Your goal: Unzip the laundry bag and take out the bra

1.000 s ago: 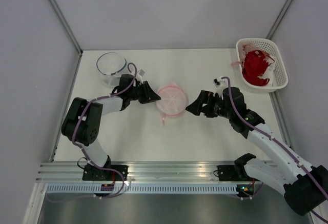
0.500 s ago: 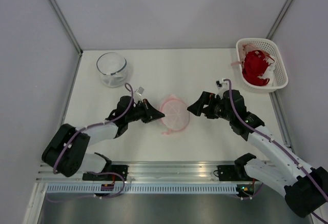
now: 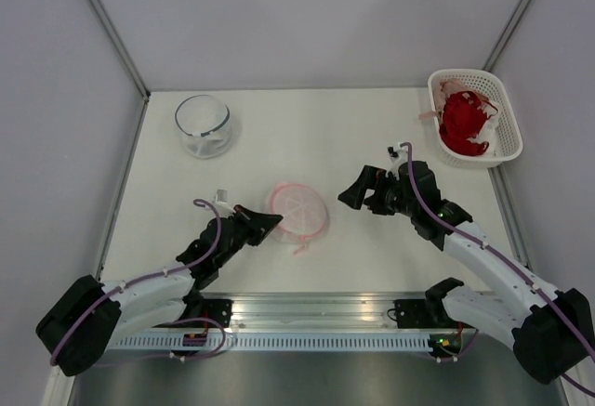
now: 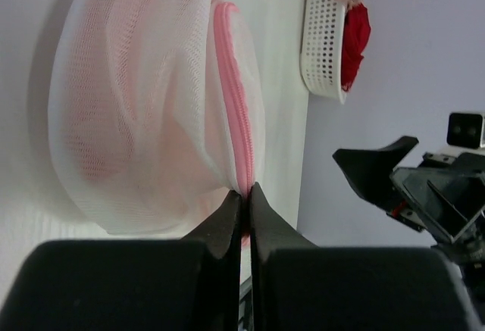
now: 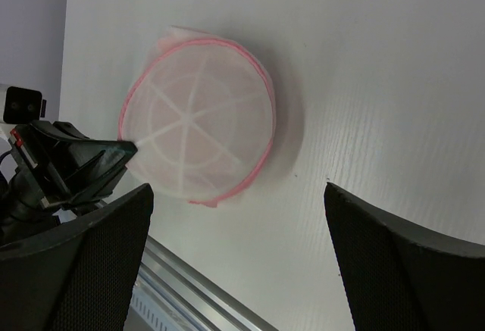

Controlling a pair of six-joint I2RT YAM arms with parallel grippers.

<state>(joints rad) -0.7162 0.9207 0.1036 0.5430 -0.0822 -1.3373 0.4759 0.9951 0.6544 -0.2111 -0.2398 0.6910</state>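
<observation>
Near the front of the table (image 3: pixel 279 137), the mesh bag (image 3: pixel 299 213) is pinched at its pink zipper (image 4: pixel 241 126) by the closed fingers of the left gripper (image 3: pixel 269 224), and the pale pink bra (image 4: pixel 95 138) is seen inside through the mesh. Just past it on the right, the right gripper (image 3: pixel 350 190) is held wide open and empty. At the back, a glass bowl (image 3: pixel 203 125) and a white basket (image 3: pixel 509 132) are seen.

Bra (image 4: pixel 98 142): just a pale pink haze behind the laundry bag (image 4: pixel 144 81) mesh, shape unreadable.
Zipper pull: buried where the left gripper (image 4: pixel 244 192) pinches, can't tell.
Basket (image 4: pixel 324 35): top edge clips it.
</observation>
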